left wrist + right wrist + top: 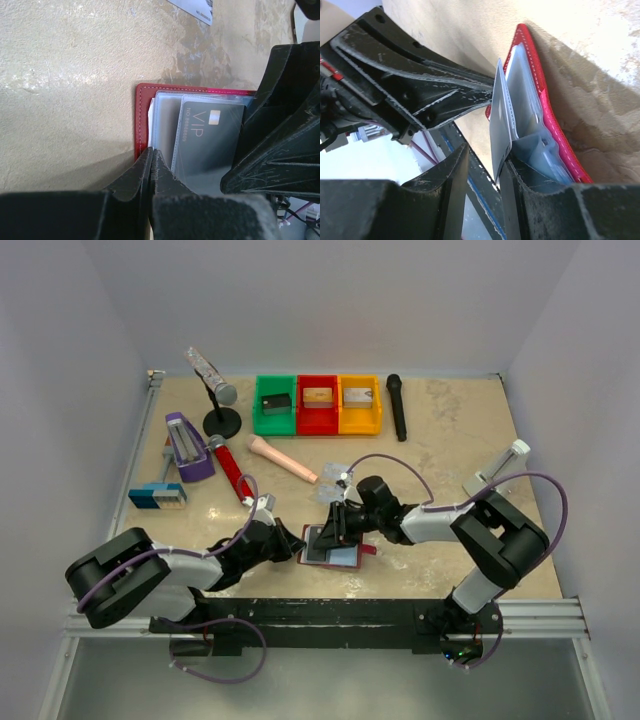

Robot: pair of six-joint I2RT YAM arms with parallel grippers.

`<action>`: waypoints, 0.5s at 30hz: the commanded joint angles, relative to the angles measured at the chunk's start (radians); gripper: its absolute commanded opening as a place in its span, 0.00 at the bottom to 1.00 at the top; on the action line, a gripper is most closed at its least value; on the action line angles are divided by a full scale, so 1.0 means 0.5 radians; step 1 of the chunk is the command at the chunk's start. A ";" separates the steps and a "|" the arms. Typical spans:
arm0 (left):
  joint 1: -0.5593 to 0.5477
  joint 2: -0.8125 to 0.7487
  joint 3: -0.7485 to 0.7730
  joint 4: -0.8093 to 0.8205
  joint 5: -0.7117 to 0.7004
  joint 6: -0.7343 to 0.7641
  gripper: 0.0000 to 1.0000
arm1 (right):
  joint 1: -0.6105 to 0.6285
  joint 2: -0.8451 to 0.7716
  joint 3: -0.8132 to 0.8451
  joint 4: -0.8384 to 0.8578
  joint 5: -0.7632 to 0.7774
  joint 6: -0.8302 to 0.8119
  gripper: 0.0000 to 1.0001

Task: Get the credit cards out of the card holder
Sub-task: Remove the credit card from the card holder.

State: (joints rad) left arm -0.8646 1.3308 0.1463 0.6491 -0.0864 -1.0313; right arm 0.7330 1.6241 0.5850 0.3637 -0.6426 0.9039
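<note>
Front ctr: red card holder open w/ grey VIP card.

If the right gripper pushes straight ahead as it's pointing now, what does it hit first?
The grey card standing inside the right gripper, sticking out of the card holder; just beyond, probably the left gripper, though depth is unclear.

Green, red, yellow bins beside black microphone
</note>
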 commanded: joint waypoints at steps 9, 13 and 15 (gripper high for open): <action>-0.013 0.087 -0.096 -0.135 -0.051 0.010 0.00 | 0.013 -0.153 0.008 -0.003 0.024 -0.038 0.32; -0.016 0.087 -0.102 -0.135 -0.054 0.010 0.00 | 0.010 -0.159 0.002 -0.013 0.027 -0.038 0.32; -0.013 0.084 -0.105 -0.132 -0.060 0.007 0.00 | 0.010 -0.168 -0.001 -0.022 0.033 -0.044 0.32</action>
State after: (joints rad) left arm -0.8650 1.3445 0.1326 0.6895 -0.0906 -1.0382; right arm 0.7330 1.5822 0.5831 0.3439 -0.6369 0.8993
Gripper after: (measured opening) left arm 0.014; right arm 0.326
